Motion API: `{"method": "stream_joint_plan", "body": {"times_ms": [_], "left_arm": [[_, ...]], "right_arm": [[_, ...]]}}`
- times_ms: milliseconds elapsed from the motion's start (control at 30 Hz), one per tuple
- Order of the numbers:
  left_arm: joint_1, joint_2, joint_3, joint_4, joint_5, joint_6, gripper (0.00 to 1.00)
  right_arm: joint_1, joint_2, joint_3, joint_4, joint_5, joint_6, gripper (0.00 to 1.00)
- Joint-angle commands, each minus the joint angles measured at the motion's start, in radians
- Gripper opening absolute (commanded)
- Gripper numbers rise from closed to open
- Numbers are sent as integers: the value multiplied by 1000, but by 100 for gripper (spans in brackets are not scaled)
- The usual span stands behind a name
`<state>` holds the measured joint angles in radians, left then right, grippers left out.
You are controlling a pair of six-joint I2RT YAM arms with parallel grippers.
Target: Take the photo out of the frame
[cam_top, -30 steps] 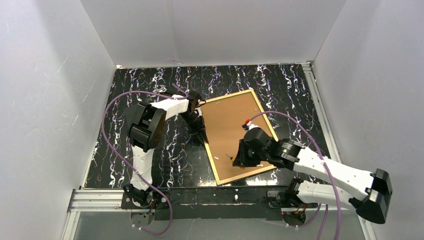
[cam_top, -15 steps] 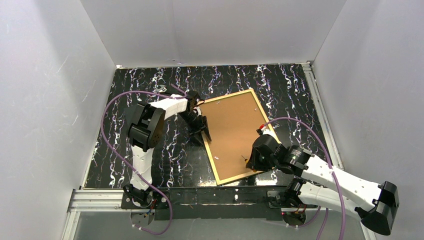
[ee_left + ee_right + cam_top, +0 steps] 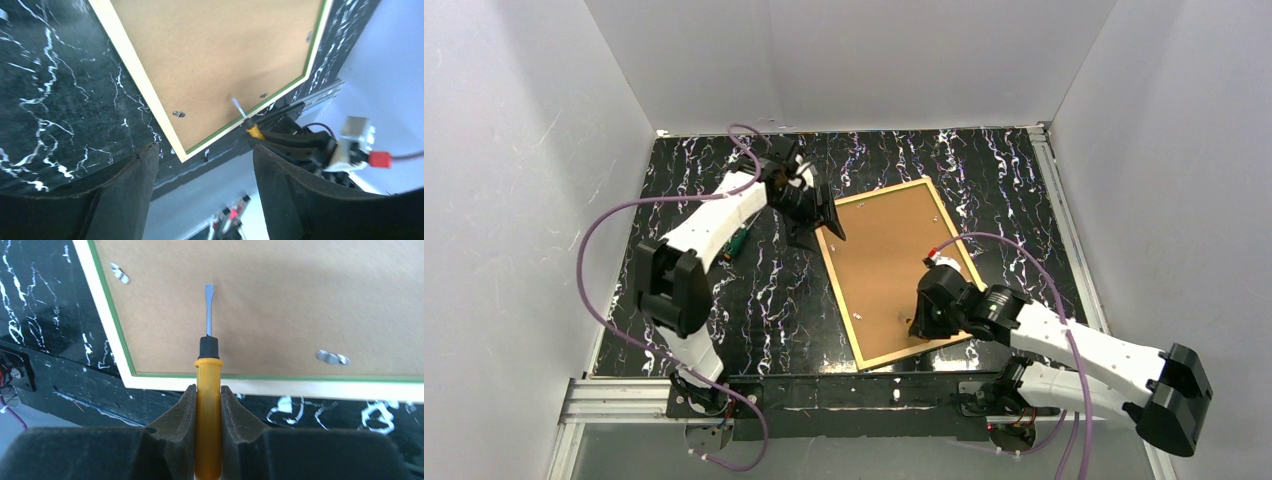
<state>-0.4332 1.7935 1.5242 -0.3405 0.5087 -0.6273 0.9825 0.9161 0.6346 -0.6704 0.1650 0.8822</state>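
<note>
Top external: the frame (image 3: 838,287) lay face down on the dark marbled surface (image 3: 764,300), right of centre and turned at an angle, with its brown backing board (image 3: 889,265) uppermost. The photo could not be seen; it was presumably under that board. The left tool (image 3: 809,205) hung over the frame's upper left corner, and the right tool (image 3: 924,315) sat low over its lower right part. What the right tool held was too small to make out here.

Left wrist: the left tool's two fingers (image 3: 125,195) were spread wide with nothing between them, above the bare surface just beside the frame. A green line ran inside the pale wooden edge. Small metal clips (image 3: 179,114) lay flat on the board near the rim. Across the frame, a yellow-handled screwdriver (image 3: 247,122) pointed onto the board.

Right wrist: the right tool pinched the screwdriver by its handle. The flat blade rested over plain board between two clips, touching neither. One clip was at upper left and the other at right.

I judged the step in hand to be freeing the backing board, with the clips in view already turned aside. The next move called for lifting the screwdriver away from the board without gouging the soft backing.
</note>
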Motion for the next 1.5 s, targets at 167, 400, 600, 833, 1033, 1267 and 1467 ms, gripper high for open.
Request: {"method": "stream_joint_plan", "body": {"times_ms": [167,400,600,833,1033,1267,1467], "left_arm": [[104,-239,86,-265,-265,160,72],[176,-382,34,-289,-487,195,78],[228,-413,62,-360,-600,146,91],[283,-391,54,-360,-483,102,92],[302,-385,29,-336,-423,82,91],[320,-373,13,-323,-394,68,91],[321,-369,3,-317,-385,66,91]], "right_arm": [[118,360,313,297,-40,-183,1],[301,718,574,515,59,-407,1],[326,933,744,625,-18,-536,1],[334,1149,930,550,-107,-583,1],[357,1199,956,481,-138,-642,1],[383,1269,1012,381,-94,-645,8],[384,1262,986,378,-41,-633,21]]}}
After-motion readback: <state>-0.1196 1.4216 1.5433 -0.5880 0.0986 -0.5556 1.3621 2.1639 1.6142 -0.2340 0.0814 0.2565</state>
